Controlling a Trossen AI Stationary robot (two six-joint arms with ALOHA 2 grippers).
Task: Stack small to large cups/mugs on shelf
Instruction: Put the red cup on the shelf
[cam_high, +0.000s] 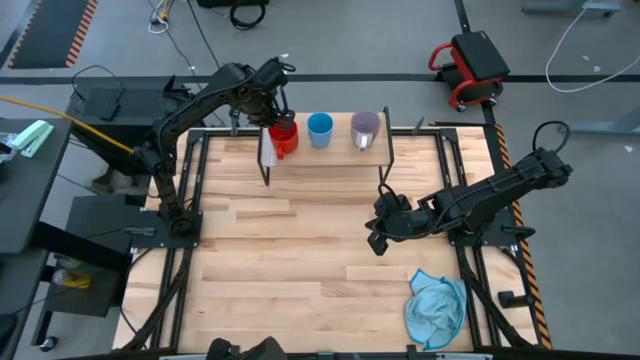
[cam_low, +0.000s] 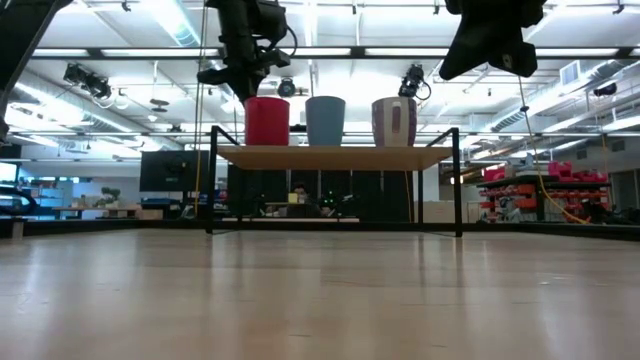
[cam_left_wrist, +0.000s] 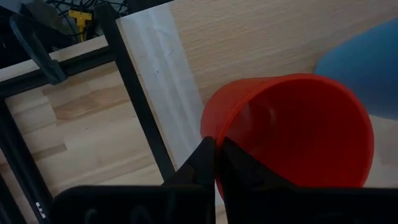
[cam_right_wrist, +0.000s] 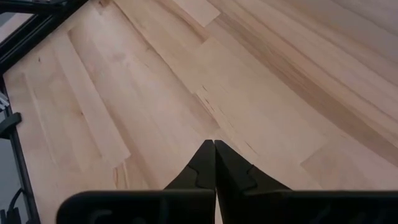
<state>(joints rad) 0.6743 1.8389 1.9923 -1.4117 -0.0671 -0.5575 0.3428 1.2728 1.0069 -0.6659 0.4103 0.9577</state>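
Three cups stand in a row on the shelf (cam_high: 330, 157) at the table's far side: the red mug (cam_high: 284, 137) toward the left, the light blue cup (cam_high: 320, 129) in the middle, the purple-grey mug (cam_high: 365, 129) toward the right. The low view shows each of them (cam_low: 266, 121) (cam_low: 325, 120) (cam_low: 394, 122) standing upright on the shelf top (cam_low: 335, 156). My left gripper (cam_left_wrist: 216, 142) is above the red mug (cam_left_wrist: 298, 130) and shut on it. My right gripper (cam_high: 378, 240) hangs shut over the bare table, right of centre (cam_right_wrist: 214, 143). My left gripper holds the red mug by its rim (cam_left_wrist: 208, 127) on the side nearest the shelf's white strip (cam_left_wrist: 158, 68). One finger is inside the mug and one outside, with the wall pinched between them. The fingers come from above, pointing down. The mug is upright with its bottom on the shelf.
A light blue cloth (cam_high: 436, 305) lies crumpled at the table's near right corner. The blue cup stands close beside the red mug. The shelf's black legs (cam_high: 266, 165) stand on the tabletop. Bare wood stretches across the table's middle and near left.
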